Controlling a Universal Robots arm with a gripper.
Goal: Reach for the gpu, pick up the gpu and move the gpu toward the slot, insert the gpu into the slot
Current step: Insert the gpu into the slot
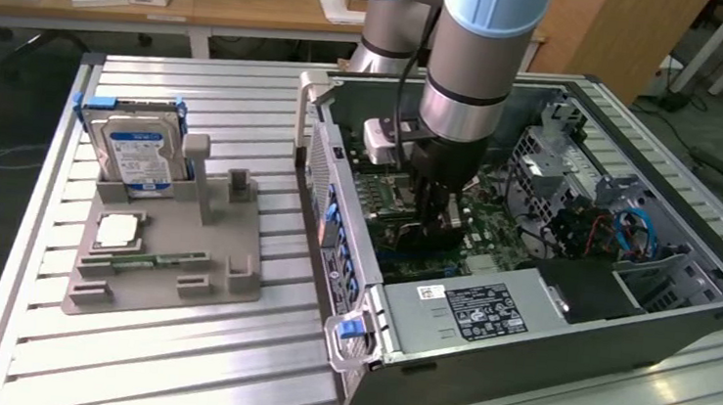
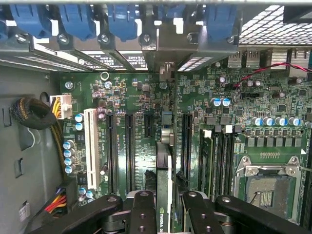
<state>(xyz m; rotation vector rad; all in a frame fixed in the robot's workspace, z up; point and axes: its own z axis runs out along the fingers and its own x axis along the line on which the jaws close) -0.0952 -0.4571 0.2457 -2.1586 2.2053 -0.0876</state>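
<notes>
While wooden desks (image 1: 156, 3) stand behind, the slatted metal table (image 1: 190, 364) bears the computer case (image 1: 558, 357).

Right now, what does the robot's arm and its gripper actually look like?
The arm is a thick tube in light blue over silver-grey metal, ending in a black wrist section. A white block with a black cable running up from it sits beside the wrist. The gripper has black finger linkages dotted with round bolt heads.

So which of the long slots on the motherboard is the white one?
The white slot next to the row of blue-topped capacitors, on the side toward the bare grey case wall. The other long slots are black.
</notes>
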